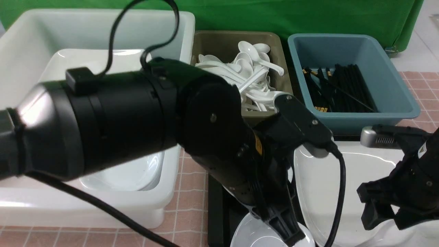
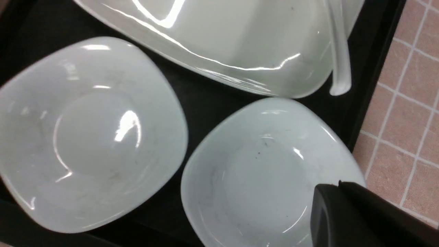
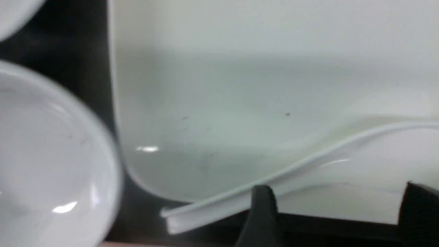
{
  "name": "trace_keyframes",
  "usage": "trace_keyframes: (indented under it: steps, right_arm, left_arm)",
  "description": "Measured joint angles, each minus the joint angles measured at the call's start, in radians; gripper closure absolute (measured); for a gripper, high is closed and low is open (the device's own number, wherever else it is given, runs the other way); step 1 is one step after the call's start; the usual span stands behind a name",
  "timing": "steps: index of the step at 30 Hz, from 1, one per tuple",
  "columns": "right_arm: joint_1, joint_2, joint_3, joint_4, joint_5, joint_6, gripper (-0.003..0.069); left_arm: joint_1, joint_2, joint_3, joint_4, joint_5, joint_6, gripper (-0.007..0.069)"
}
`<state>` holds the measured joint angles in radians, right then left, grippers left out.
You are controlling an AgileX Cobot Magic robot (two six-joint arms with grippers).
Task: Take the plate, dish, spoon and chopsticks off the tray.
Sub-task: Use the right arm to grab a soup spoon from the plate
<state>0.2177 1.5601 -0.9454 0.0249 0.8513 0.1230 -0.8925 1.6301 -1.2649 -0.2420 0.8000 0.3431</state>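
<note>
1. Hovering released, our right end effector (image 3: 337, 206) faces the spoon (image 3: 219, 202), lying crosswise just beyond.
2. Spoon rests on the plate (image 3: 240, 103), in the tray (image 3: 79, 41).
3. Our left end effector (image 1: 292, 236): clenched, farther off.

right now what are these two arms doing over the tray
Two robot arms work over the black tray. The right gripper, fingers open, hovers at the white spoon lying across the big plate's edge, gripping nothing. The left gripper is shut and empty, low over a small dish beside the plate.
</note>
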Motion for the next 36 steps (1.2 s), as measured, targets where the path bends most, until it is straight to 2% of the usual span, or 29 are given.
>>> trace_keyframes:
  steps: [3, 7, 10, 17, 19, 21, 25, 33, 36]
  right_arm:
    - [-0.020, 0.022, 0.009, -0.113, -0.017, 0.084, 0.0050]
    - [-0.057, 0.024, 0.013, -0.169, -0.039, 0.132, 0.0057]
    - [-0.093, 0.032, 0.014, -0.167, -0.066, 0.142, 0.0070]
    - [-0.124, 0.131, 0.014, -0.025, -0.128, 0.062, 0.0081]
    - [-0.124, 0.161, 0.014, -0.017, -0.135, 0.054, 0.0115]
    - [-0.124, 0.177, 0.014, -0.016, -0.138, 0.052, 0.0178]
    - [-0.124, 0.181, 0.014, -0.011, -0.167, 0.051, 0.0450]
    - [-0.124, 0.182, -0.008, 0.003, -0.201, 0.055, 0.0458]
    - [-0.124, 0.182, -0.076, 0.024, -0.182, 0.052, 0.0458]
  left_arm:
    - [-0.009, 0.000, 0.007, 0.000, 0.001, -0.002, 0.0628]
    - [-0.009, 0.000, 0.007, 0.006, 0.001, -0.008, 0.0628]
    - [-0.009, 0.000, 0.007, 0.007, 0.001, -0.009, 0.0628]
    - [-0.009, 0.000, 0.007, 0.030, -0.003, -0.009, 0.0628]
    - [-0.009, 0.000, 0.007, 0.034, -0.004, -0.009, 0.0628]
    - [-0.009, 0.000, 0.007, 0.034, -0.004, -0.009, 0.0628]
    - [-0.009, 0.000, 0.007, 0.034, -0.007, -0.009, 0.0628]
    - [-0.009, 0.000, 0.007, 0.083, -0.022, -0.056, 0.0628]
    - [-0.003, 0.000, 0.003, 0.168, -0.019, -0.149, 0.0628]
